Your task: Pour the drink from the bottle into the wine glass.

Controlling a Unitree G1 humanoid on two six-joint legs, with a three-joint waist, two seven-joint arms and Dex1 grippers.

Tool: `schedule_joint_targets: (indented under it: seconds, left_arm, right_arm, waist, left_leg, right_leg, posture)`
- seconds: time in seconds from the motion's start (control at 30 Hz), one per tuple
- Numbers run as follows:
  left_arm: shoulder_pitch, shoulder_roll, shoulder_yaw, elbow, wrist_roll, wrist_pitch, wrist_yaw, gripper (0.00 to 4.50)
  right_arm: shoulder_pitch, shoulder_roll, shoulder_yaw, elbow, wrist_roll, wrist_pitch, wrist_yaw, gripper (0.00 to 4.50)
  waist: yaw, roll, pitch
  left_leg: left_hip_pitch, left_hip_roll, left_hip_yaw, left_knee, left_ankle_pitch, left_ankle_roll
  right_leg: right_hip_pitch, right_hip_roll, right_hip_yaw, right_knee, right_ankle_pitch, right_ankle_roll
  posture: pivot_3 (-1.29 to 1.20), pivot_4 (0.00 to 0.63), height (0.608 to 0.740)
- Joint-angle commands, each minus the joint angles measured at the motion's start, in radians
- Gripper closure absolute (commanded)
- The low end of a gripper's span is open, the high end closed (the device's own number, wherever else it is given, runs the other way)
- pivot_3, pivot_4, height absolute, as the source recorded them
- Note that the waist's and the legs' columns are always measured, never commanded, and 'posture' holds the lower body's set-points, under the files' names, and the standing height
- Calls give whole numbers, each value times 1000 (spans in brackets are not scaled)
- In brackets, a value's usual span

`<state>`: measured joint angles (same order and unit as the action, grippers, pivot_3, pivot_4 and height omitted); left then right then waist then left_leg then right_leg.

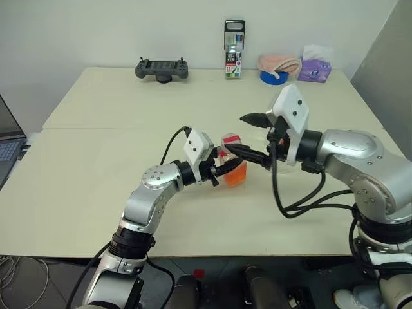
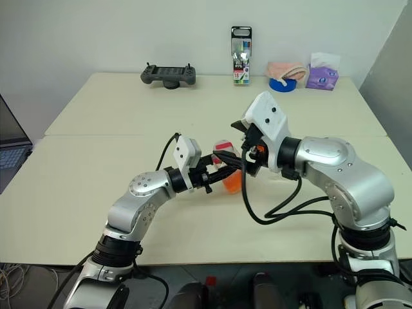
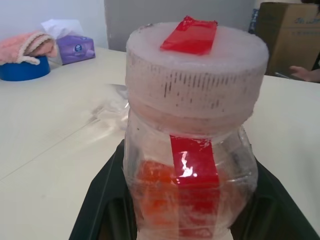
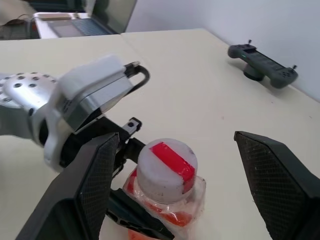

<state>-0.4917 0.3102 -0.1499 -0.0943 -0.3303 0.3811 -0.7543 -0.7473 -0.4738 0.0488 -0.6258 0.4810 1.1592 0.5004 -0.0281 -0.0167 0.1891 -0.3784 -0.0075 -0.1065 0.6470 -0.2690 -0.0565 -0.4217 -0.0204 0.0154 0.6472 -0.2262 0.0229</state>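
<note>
- Stood upright near the middle of the surface (image 1: 96, 167), well in from every edge: the bottle (image 1: 233, 168), small, clear, squarish, capped in pinkish white with a red strip running over the cap and down the body.
- Filled the lower part of the bottle only: the drink (image 3: 160, 197), translucent orange.
- Clamped shut on the bottle's body from the near-left side: the left claw (image 1: 222, 168), black fingers (image 3: 102, 200) pressed on either flank of the plastic.
- Spread wide apart, gripping nothing: the right claw (image 4: 175, 190), one finger to each side of the cap and above it, clear of the plastic in the wrist view.
- Seen just behind the bottle in the left wrist view, faint and see-through: a clear object, probably the wine glass (image 3: 112, 105); largely covered by the right arm in the head views.
- Ranged along the far edge: a black handheld controller (image 1: 161, 69) toward the left, a tall marker pack (image 1: 234, 49) at the middle, then a blue tape roll (image 1: 275, 76) under a pink cloth (image 1: 279, 63), and a purple tissue box (image 1: 313, 67) by the far right corner.
- Poked in at the left edge: a laptop (image 1: 8, 145).
</note>
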Motion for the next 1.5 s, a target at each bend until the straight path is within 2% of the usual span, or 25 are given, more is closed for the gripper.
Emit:
schedule_joint_targets:
  seconds: [0.03, 0.17, 0.4, 0.77, 0.97, 1.07, 1.2, 1.23, 1.5]
  left_arm:
    - [-22, -4, 15, -20, 2, -33, 3, 2714]
    - [-20, -1, 7, -10, 12, -43, -4, 2714]
    - [-23, -3, 9, 0, 18, -51, -12, 2714]
    - [-24, 1, 9, 9, 31, -55, -18, 2714]
    - [-19, 0, 5, 3, 37, -58, -24, 2714]
    - [-19, 5, 0, 3, 48, -70, -28, 2714]
    - [-18, 3, 3, 3, 51, -69, -31, 2714]
    - [-18, 3, 3, 1, 51, -68, -31, 2714]
    - [-9, 18, 6, -29, 46, -56, -36, 2734]
  right_arm:
    - [40, 86, -29, -79, -11, 85, -138, 579]
    - [60, 156, -15, -106, -31, 124, -227, 579]
    - [55, 216, 14, -117, -65, 179, -331, 579]
    - [59, 245, 63, -145, -55, 223, -343, 579]
    - [65, 222, 71, -122, -82, 191, -347, 579]
    - [72, 215, 74, -114, -92, 172, -349, 1210]
    - [77, 219, 74, -103, -102, 153, -357, 2556]
    - [74, 220, 67, -92, -106, 141, -358, 2672]
    - [57, 182, -42, 64, -96, -8, -297, 2671]
  waist:
    - [0, 0, 0]
    - [0, 0, 0]
    - [-2, 0, 0]
    - [-3, 0, 0]
    - [-4, 0, 0]
    - [-4, 0, 0]
    - [-4, 0, 0]
    - [-4, 0, 0]
    - [-4, 0, 0]
  left_leg:
    - [0, 0, 0, 0, 0, 0]
    - [-1, 0, 0, 0, 0, 0]
    - [-1, 0, 0, 0, 0, 0]
    - [-1, 0, 0, 0, 0, 0]
    - [-1, 0, 0, 0, 0, 0]
    - [-1, 0, 0, 0, 0, 0]
    - [0, 0, -1, 0, 0, 0]
    - [0, 0, 0, 0, 0, 0]
    - [0, 0, 0, 0, 0, 0]
  right_leg:
    - [0, 0, 0, 0, 0, 0]
    - [-1, 0, 0, 0, 0, 0]
    - [-1, 0, 0, 1, 0, 0]
    - [-1, 0, 0, 1, 0, 0]
    - [-1, 0, -1, 1, 0, 0]
    - [-1, 0, 0, 1, 0, 0]
    - [-1, 1, -1, 1, 0, 0]
    - [-1, 1, -1, 1, 0, 0]
    - [-1, 1, 0, 2, 0, 0]
  posture:
    - [0, 150, 740]
    - [0, 150, 740]
    - [0, 150, 740]
    - [0, 150, 740]
    - [0, 150, 740]
    - [0, 150, 740]
    - [0, 150, 740]
    - [0, 150, 740]
    - [0, 150, 740]
